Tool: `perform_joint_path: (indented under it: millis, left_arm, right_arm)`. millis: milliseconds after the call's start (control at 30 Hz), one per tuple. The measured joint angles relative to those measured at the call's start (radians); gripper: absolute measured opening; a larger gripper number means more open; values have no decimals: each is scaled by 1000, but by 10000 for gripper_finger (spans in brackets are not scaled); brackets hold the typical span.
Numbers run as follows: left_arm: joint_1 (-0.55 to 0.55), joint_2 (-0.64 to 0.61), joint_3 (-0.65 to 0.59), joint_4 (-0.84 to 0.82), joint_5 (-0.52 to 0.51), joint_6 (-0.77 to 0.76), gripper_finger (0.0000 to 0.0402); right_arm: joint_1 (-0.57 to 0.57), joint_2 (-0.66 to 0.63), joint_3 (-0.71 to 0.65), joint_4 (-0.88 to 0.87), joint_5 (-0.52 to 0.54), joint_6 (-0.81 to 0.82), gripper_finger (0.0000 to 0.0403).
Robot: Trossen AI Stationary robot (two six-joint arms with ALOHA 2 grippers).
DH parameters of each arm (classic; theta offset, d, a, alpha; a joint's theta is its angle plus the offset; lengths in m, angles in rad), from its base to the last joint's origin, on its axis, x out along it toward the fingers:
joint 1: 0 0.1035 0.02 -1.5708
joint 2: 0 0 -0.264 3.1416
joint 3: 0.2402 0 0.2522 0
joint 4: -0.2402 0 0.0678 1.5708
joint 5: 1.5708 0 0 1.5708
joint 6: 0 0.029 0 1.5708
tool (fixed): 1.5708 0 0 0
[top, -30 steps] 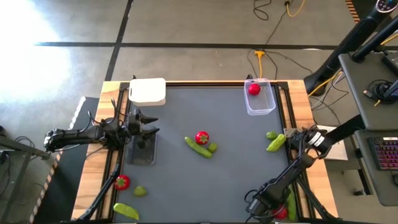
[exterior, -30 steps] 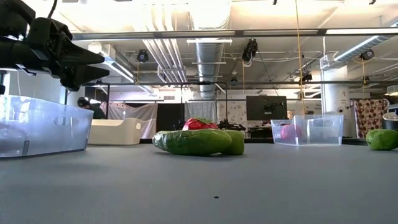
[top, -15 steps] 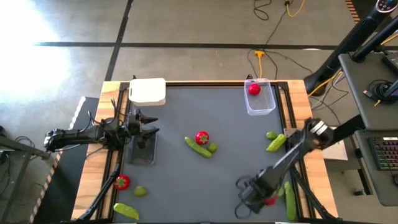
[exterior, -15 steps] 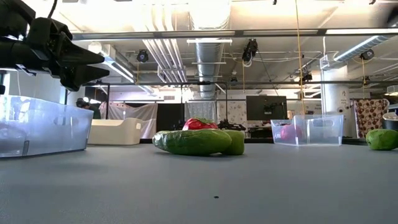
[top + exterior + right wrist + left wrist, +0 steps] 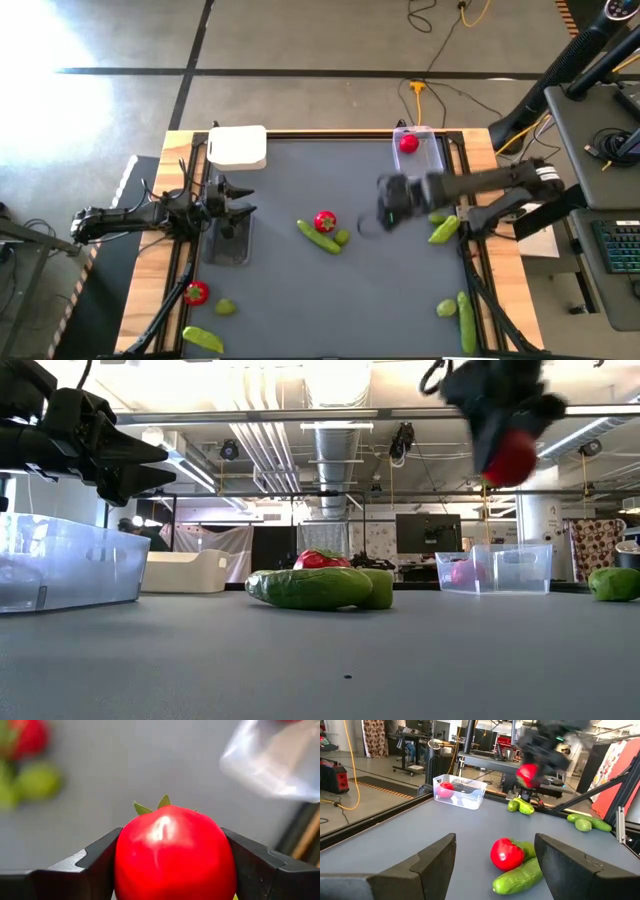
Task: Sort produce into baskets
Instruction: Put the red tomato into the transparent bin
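Observation:
My right gripper [image 5: 388,215] is in the air right of the table's middle, shut on a round red piece with a green top [image 5: 175,852]. It also shows in the low view [image 5: 510,457]. A clear tub [image 5: 418,160] at the far right holds another red piece [image 5: 408,143]. My left gripper [image 5: 238,209] is open and empty at the left edge, above a clear-walled tub [image 5: 230,243] that looks grey from above. A white tub [image 5: 238,147] stands at the far left. At the centre a red piece [image 5: 324,221], a green pod [image 5: 318,237] and a yellow-green ball [image 5: 342,237] lie together. My right gripper pinches the red piece by its two opposite sides [image 5: 122,860] between its two fingers [image 5: 250,862]. The green top [image 5: 160,804] points away from the wrist. In the low view the fingers come from above, and the piece hangs below them, lifted clear of the table.
A ball [image 5: 436,216] and a pod [image 5: 444,230] lie by the right edge. Another ball [image 5: 445,309] and pod [image 5: 466,322] lie at the near right. A red piece [image 5: 196,293], a ball [image 5: 224,307] and a pod [image 5: 202,339] lie at the near left.
My right gripper has gone from the table's near right corner up and toward the far edge, carrying the red piece, which is now lifted high clear of the table.

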Motion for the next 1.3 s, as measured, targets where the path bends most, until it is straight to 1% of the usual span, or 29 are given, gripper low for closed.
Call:
perform_joint_path:
  millis: [200, 300, 400, 567, 700, 800, 1033, 1300]
  left_arm:
    - [0, 0, 0, 0, 0, 0, 253]
    - [0, 0, 0, 0, 0, 0, 253]
    - [0, 0, 0, 0, 0, 0, 253]
    - [0, 0, 0, 0, 0, 0, 253]
    - [0, 0, 0, 0, 0, 0, 253]
    - [0, 0, 0, 0, 0, 0, 253]
    - [0, 0, 0, 0, 0, 0, 253]
    - [0, 0, 0, 0, 0, 0, 253]
  right_arm:
    - [-374, -9, -2, 8, 78, -208, 290]
    - [-538, 10, -9, 33, 80, -320, 290]
    - [-664, 35, -29, 78, 72, -421, 290]
    - [-814, 93, -83, 169, 3, -538, 291]
    - [-886, 149, -112, 240, -62, -569, 292]
    - [-906, 191, -118, 270, -70, -594, 293]
    - [-936, 286, -120, 274, 3, -655, 300]
    - [-967, 330, -120, 304, 38, -646, 339]
